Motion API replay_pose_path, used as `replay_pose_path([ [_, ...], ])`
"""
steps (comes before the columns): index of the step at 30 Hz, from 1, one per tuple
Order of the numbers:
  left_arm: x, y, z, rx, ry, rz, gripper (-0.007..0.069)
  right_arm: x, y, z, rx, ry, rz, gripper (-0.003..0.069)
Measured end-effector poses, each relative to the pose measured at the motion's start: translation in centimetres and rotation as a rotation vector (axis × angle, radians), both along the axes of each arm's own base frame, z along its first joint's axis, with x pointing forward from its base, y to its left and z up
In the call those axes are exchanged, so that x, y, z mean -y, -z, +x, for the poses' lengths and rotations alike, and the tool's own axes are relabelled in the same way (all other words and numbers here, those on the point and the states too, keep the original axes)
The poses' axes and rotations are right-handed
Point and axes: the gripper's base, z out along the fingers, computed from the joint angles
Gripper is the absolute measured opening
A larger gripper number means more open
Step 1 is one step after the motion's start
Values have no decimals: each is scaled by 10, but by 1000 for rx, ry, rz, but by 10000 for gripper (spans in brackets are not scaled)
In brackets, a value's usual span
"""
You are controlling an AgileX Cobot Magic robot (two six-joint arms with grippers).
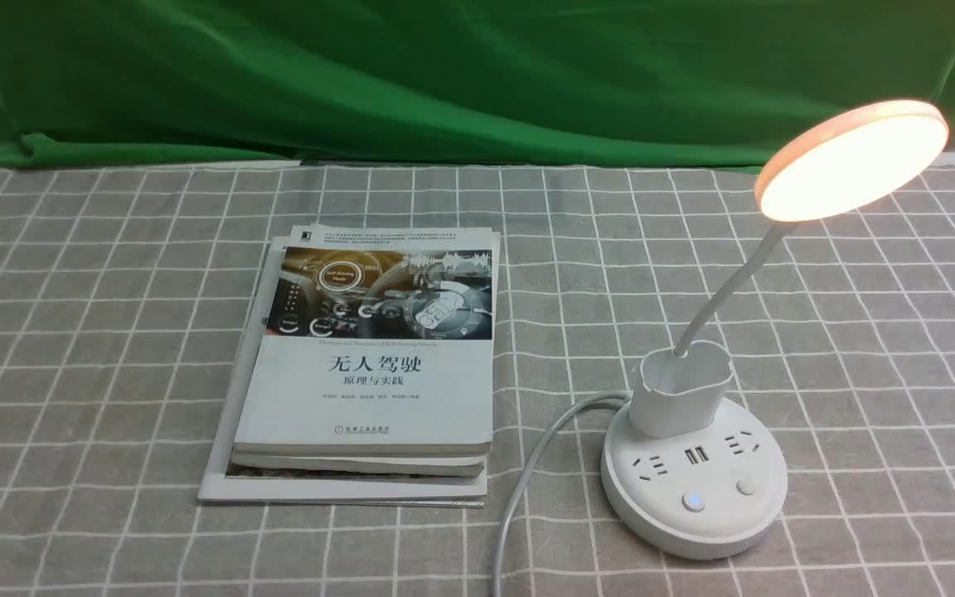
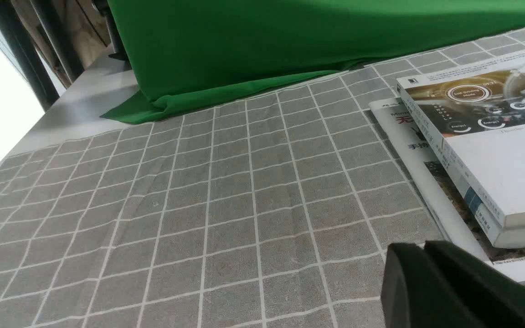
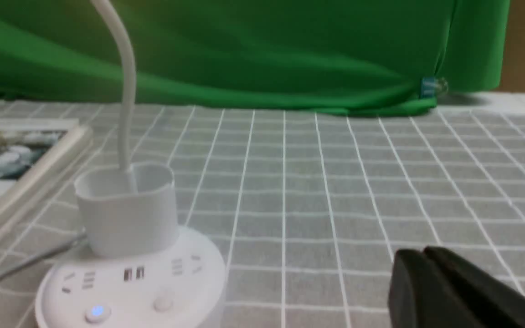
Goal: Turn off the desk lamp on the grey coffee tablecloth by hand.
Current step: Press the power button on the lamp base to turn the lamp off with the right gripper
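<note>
Lit desk lamp [image 1: 681, 398] on tablecloth [image 1: 113, 332], right hand [image 3: 423, 260] nearby, not touching

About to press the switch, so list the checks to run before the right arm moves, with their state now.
1. Lamp head lit: ok, it glows.
2. Both buttons on the base uncovered: ok, blue-lit button and plain button.
3. Which button controls the light: cannot tell.
4. Right gripper shut for poking: ok.
5. Cloth between right gripper and base bare: ok.
6. Books apart from base: ok.
</note>
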Motion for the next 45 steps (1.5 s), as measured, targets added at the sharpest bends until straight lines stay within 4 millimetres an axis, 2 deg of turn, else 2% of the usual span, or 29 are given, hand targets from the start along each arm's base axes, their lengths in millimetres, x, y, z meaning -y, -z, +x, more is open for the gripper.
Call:
replay_pose_path([
  [15, 0, 0, 0, 0, 0, -1, 20, 0, -4, 0, 45, 2, 4, 55],
  [23, 0, 0, 0, 0, 0, -1, 20, 0, -16, 0, 175, 5, 16, 55],
  [30, 0, 0, 0, 0, 0, -1, 20, 1, -32, -3, 357, 10, 39, 55],
  [34, 0, 0, 0, 0, 0, -1, 20, 1, -37, -4, 374, 9, 56, 55],
  [38, 0, 0, 0, 0, 0, -1, 20, 1, -70, -4, 388, 6, 69, 55],
  [40, 0, 0, 0, 0, 0, -1, 20, 1, -96, -1, 378, 5, 69, 55],
  [41, 0, 0, 0, 0, 0, -1, 20, 1, -97, 1, 361, 5, 67, 55],
  [42, 0, 0, 0, 0, 0, -1, 20, 0, -112, 6, 318, 4, 63, 55],
  [43, 0, 0, 0, 0, 0, -1, 20, -1, -119, 12, 274, 3, 59, 55],
  [45, 0, 0, 0, 0, 0, -1, 20, -2, -124, 27, 160, 3, 48, 55],
])
